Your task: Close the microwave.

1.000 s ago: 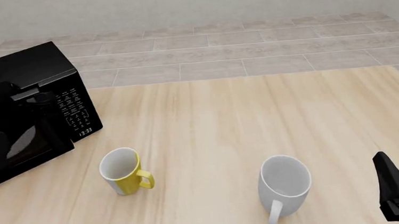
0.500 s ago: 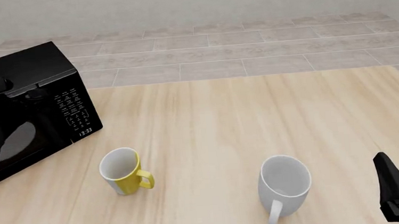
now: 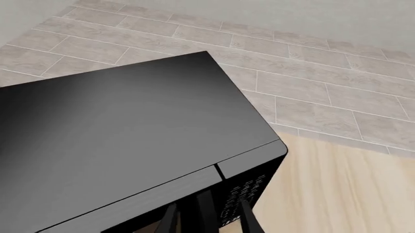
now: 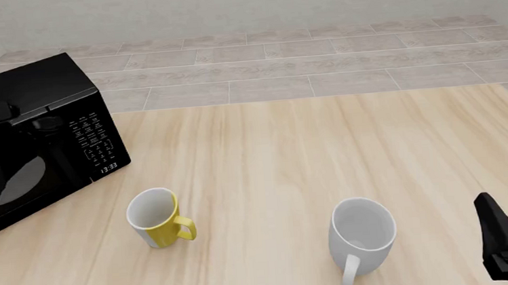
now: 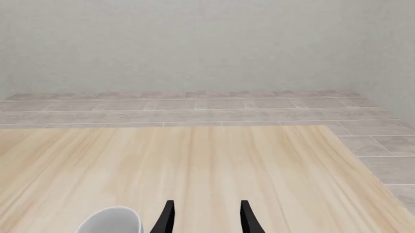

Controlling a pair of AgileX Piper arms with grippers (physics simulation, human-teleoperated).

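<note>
while the pale wooden bench [image 4: 327,150] fills most of the front view, the microwave [image 4: 31,143] stands at its far left edge, glossy black, its door flush with the white-marked keypad panel and so closed. the left arm shows as a dark shape against the door glass; the left tool [image 3: 207,216] sits at the door's top edge near the keypad, its fingers set narrowly apart with the door's handle bar between them. a white mug [image 4: 363,236] lies near the front, handle toward the camera, and a smaller yellow mug [image 4: 157,218] rests to its left, nearer the microwave. at the front right corner the right tool [image 5: 206,216] hovers low beside the white mug, fingers spread moderately and empty.
</note>
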